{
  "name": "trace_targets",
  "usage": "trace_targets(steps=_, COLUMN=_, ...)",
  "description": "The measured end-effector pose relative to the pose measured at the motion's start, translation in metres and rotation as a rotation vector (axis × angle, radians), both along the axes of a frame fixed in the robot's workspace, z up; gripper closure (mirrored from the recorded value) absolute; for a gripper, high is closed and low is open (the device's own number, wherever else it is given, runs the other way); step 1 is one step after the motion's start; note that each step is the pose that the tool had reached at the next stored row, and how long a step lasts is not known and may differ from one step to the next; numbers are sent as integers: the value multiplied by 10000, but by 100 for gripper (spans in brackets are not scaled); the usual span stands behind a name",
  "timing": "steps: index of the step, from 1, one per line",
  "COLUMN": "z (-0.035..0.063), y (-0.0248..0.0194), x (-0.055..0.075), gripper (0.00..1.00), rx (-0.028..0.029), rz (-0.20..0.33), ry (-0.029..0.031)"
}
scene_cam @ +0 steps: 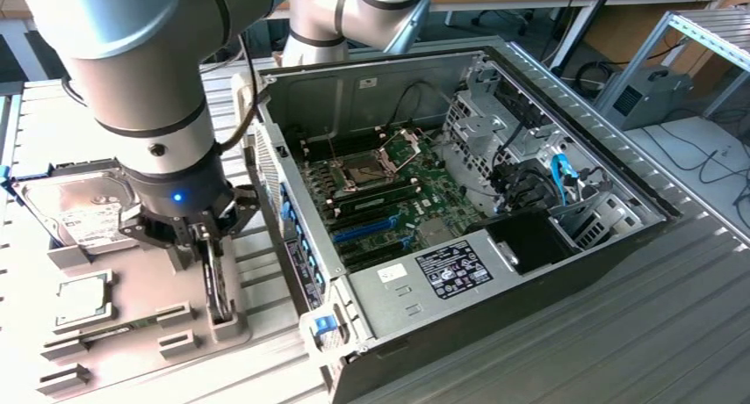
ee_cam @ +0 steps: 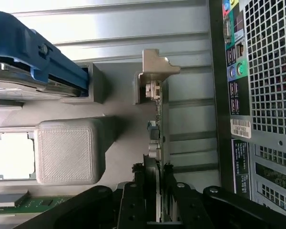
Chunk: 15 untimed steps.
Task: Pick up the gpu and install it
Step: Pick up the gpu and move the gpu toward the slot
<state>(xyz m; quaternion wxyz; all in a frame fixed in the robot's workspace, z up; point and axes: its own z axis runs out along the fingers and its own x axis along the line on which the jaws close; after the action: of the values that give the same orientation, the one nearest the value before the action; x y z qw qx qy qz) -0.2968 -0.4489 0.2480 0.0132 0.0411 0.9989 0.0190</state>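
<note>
The gpu (ee_cam: 158, 125) is a slim black card standing on edge in a slot of the grey holder tray (scene_cam: 147, 272), with its silver bracket (ee_cam: 155, 67) at the far end. In the exterior view the gpu (scene_cam: 218, 292) sits just off the open computer case (scene_cam: 387, 299), on that view's left. My gripper (scene_cam: 207, 242) has come straight down over the card. In the wrist view the gripper (ee_cam: 153, 170) straddles the card's top edge, a black finger (ee_cam: 136, 188) pressed to each side. The card rests in its slot.
On the same tray lie a hard drive (scene_cam: 80, 212) in a blue-railed cradle (ee_cam: 47, 57), a square CPU chip (ee_cam: 12, 155) and a green memory stick (ee_cam: 28, 204). The case's perforated rear panel (ee_cam: 271, 71) stands close beside the gpu. Inside, blue slots (scene_cam: 365, 231) show on the motherboard.
</note>
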Motion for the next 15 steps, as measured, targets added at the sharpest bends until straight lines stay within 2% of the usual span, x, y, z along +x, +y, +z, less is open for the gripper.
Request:
trace_targets(steps=1, z=73, y=0, x=2, gripper=73, rx=0, rz=0, ry=1)
trace_targets(steps=3, z=315, y=8, x=15, gripper=73, rx=0, rz=0, ry=1)
trace_targets(steps=4, z=383, y=8, x=17, gripper=73, rx=1, rz=0, ry=1)
trace_targets(steps=9, z=587, y=8, x=18, gripper=73, rx=0, rz=0, ry=0)
trace_targets(steps=15, z=658, y=8, x=22, gripper=73, rx=-1, rz=1, ry=1)
